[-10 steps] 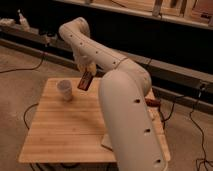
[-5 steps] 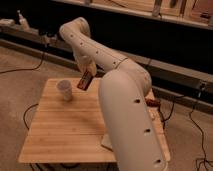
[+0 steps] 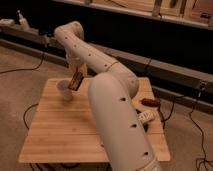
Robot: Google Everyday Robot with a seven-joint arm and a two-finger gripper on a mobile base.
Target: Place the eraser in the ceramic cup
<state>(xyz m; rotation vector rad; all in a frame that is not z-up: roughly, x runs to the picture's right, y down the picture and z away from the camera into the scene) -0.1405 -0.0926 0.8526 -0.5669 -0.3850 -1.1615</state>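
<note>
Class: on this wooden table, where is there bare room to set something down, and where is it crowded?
Free: the table's front-left boards, between the ceramic cup and the near edge. Crowded: the back-left, where the gripper, shut on the eraser, hangs beside the cup; the arm covers the right.

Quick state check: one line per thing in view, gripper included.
Gripper: above the table's far left, shut on eraser.
Eraser: held, tilted, in the air right of cup, not in it.
Cup: upright on table.
Table: standing, bears cup.
Red item: lying at table's right edge.
</note>
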